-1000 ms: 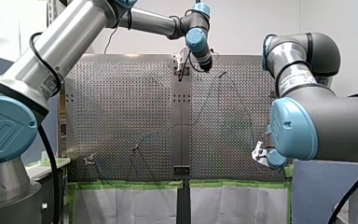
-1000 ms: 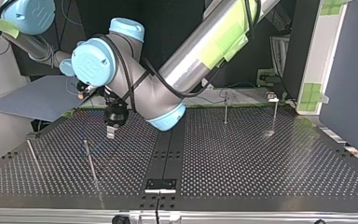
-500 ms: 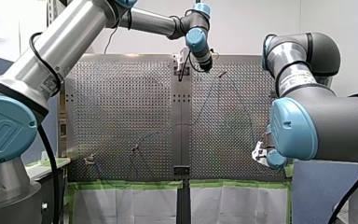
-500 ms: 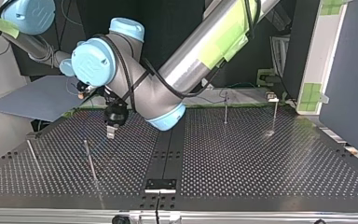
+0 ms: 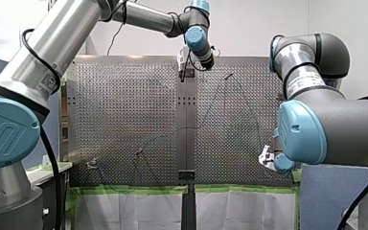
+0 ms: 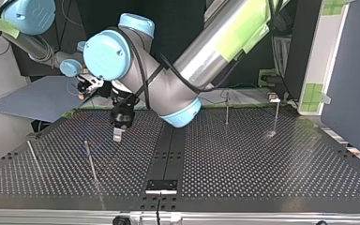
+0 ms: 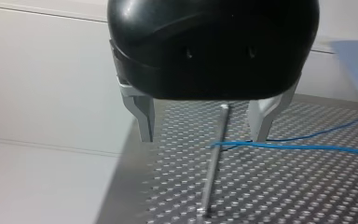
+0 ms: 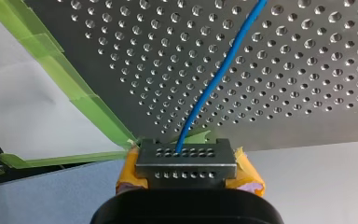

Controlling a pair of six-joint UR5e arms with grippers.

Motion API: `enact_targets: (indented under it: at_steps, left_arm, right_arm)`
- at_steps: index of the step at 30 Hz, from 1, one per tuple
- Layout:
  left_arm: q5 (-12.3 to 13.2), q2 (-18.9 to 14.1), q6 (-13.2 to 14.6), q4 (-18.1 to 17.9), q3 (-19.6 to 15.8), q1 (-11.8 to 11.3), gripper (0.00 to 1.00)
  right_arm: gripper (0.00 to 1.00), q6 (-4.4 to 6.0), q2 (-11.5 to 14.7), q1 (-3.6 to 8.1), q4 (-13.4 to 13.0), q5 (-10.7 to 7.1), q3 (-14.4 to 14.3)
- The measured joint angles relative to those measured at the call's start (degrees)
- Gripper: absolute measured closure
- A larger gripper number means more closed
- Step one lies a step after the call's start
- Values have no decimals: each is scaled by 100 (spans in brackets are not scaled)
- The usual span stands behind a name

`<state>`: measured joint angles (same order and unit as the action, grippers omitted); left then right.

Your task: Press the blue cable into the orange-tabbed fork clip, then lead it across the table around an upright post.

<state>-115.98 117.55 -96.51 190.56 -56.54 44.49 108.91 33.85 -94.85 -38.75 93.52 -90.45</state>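
Ahead of my left gripper (image 7: pixel 200 140), an upright post (image 7: pixel 211 177) stood on the perforated table (image 7: pixel 307 200), in line with the gap between the spread metal fingers (image 7: pixel 142 116). The blue cable (image 7: pixel 303 148) stretched across the path just beyond the fingertips, reaching the post from one side; the other side lay open. In the top view a near post (image 6: pixel 90 161) and an edge post (image 6: pixel 32 154) stood at the left, a far post (image 6: pixel 227 108) and a corner post (image 6: pixel 276 117) at the right, with bare plate between. My left arm's elbow (image 6: pixel 178 105) hung over the far middle.
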Motion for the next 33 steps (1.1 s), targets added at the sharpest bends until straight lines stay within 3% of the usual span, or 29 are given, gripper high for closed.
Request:
enact_targets:
  at_steps: [15,20,33]
  left_arm:
    - [-569,-859,-244,-856,-860,24,0]
    - [-602,-1076,-465,-1155,-1155,49,0]
    - [-450,-1110,-1060,-1841,-1840,19,0]
  right_arm:
    - [100,-17,1,-4,7,1,2]
    - [100,-22,0,8,7,2,2]
    - [100,-55,0,9,7,10,-2]
